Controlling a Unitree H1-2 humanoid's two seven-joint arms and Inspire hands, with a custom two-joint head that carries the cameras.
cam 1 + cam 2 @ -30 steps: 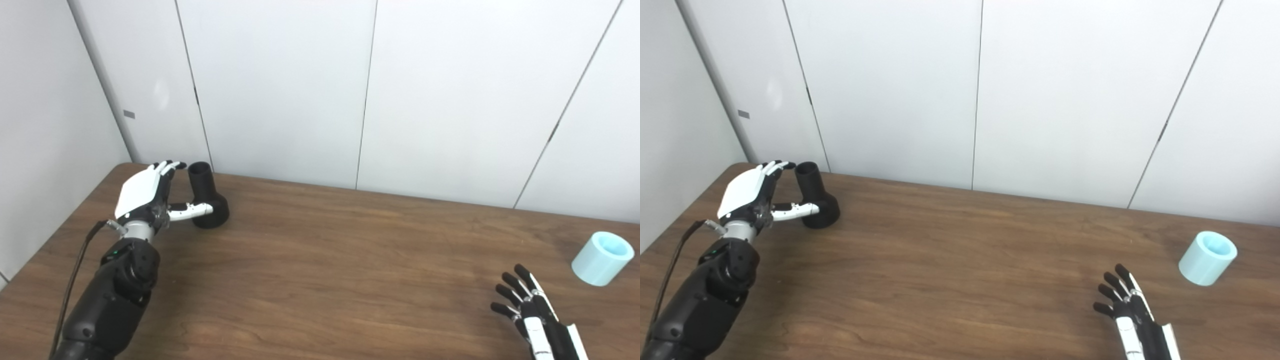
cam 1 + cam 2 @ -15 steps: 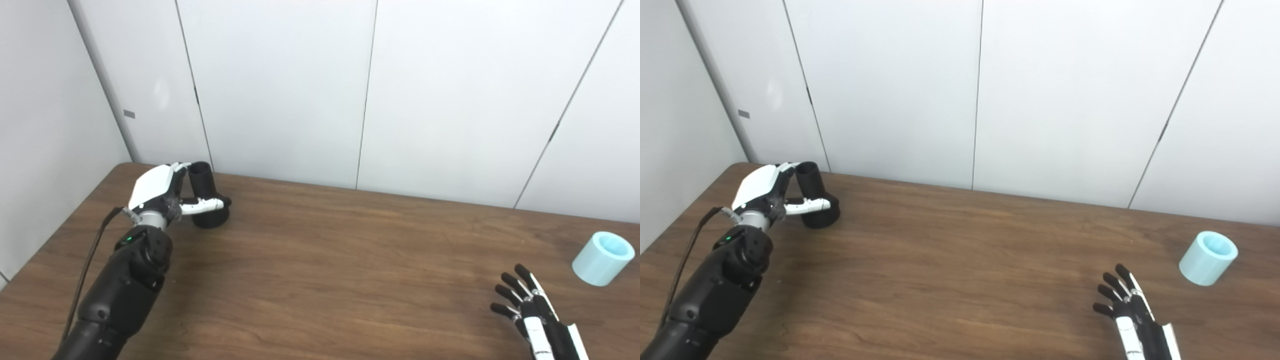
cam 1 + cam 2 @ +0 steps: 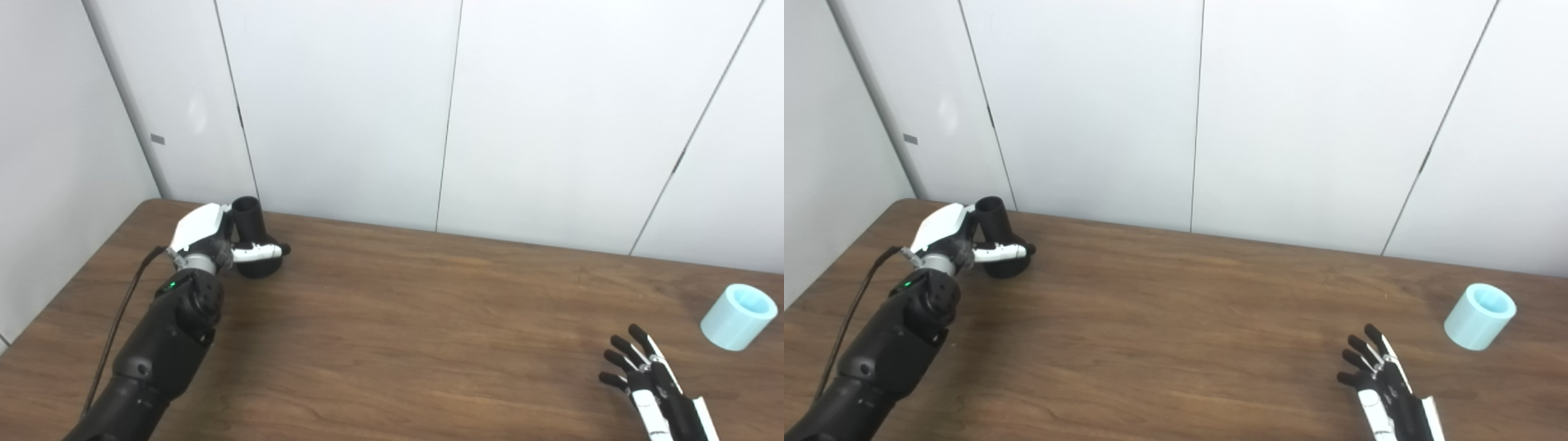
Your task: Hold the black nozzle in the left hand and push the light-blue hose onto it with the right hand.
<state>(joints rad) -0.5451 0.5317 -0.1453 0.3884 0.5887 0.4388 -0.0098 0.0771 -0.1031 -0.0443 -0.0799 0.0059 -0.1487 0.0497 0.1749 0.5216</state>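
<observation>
a brown wood-grain table (image 3: 392, 318) meets white wall panels. at its far left corner, the left hand (image 3: 205, 236) is not yet closed, thumb across the matte black nozzle (image 3: 253, 236), whose narrow neck stands upright from a flared base. the right hand (image 3: 649, 383) waits near-right, fingers spread and empty. right of it and a little farther back lies the smooth light-blue hose (image 3: 738, 315), a short tilted cylinder.
</observation>
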